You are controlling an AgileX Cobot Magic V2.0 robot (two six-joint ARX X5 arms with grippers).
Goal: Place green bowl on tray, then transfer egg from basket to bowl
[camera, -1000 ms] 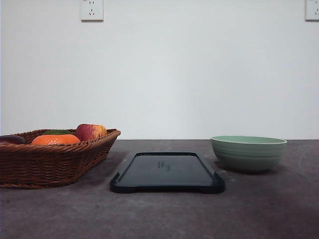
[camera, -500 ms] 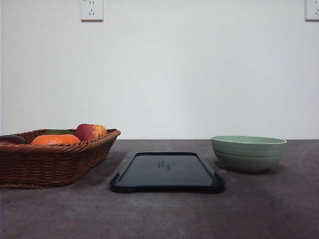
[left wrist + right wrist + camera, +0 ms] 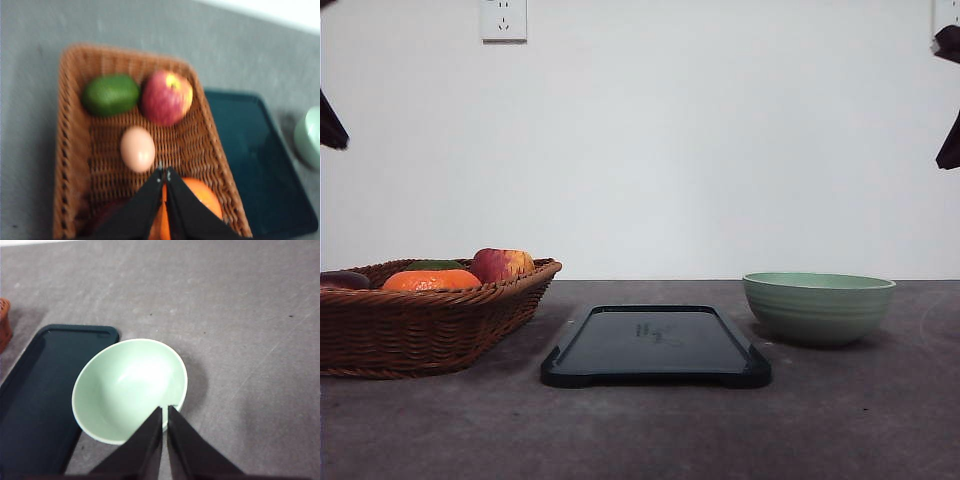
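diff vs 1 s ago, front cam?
Both arms have come into the front view: dark parts now show at the upper left edge and the upper right edge. Nothing grasped or released. The green bowl, tray and basket with its fruit are where they were.

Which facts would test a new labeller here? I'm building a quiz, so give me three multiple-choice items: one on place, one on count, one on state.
1. Where is the green bowl?
A. on the tray
B. on the table beside the tray
C. in the basket

2. How many eggs lie in the basket?
A. one
B. two
C. three

3. How are the right gripper's jaws?
A. wide open
B. clamped on the bowl
C. closed, holding nothing

Answers:
1 B: the front view shows it on the table, right of the tray.
2 A: the left wrist view shows a single egg.
3 C: its fingers meet above the bowl, gripping nothing.
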